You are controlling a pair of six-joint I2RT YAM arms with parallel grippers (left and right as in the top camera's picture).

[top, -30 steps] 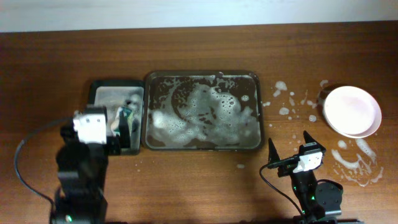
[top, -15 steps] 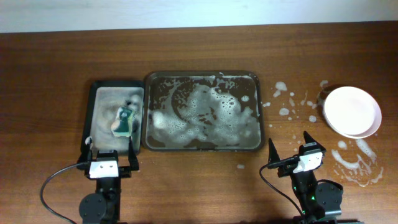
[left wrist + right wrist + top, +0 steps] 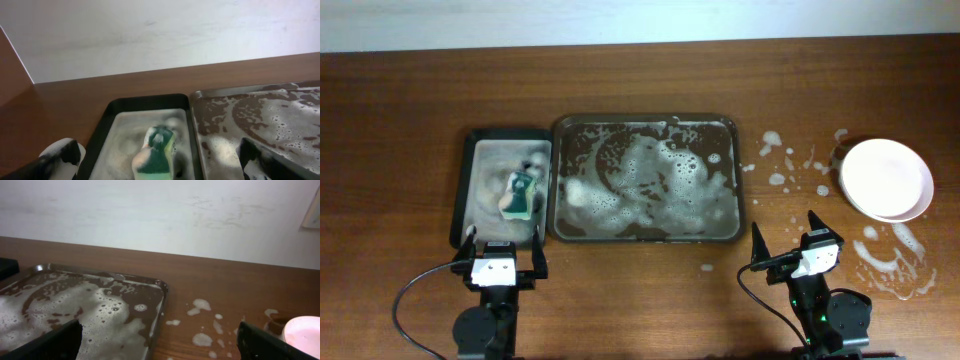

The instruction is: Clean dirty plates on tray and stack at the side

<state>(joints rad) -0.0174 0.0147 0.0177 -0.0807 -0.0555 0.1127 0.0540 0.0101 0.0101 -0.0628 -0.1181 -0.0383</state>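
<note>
Plates: the plates (image 3: 887, 178) stand stacked on the side (image 3: 790, 165), the foam-spattered wood to the right of the tray. A white one is on top; how many lie under it cannot be told from above.
Tray: the tray (image 3: 640, 117) holds only suds and murky water, with no plate left on it.
Small tray: the small tray (image 3: 463, 185) sits against the tray's left edge, and the sponge (image 3: 522, 192) lies loose in its soapy water.
Left gripper: the left gripper (image 3: 503, 245) sits toward the near edge of the table, just short of the small tray. Its jaws are spread wide and hold nothing.
Right gripper: the right gripper (image 3: 783, 228) sits close to the tray's near right corner. It is also spread wide and empty, well apart from the plates.
Just changed: a second ago the left arm reached over the small tray beside the sponge. It has since pulled back and folded down to a resting pose, and the sponge lies where it did. The right arm, the plates and the suds have not moved.
Meaning: the sponge is put down, the tray is bare of plates and both arms are drawn back, so the job looks finished or very nearly so.
Risk: the wet foam around the plates may let the stack slide if it is nudged.
</note>
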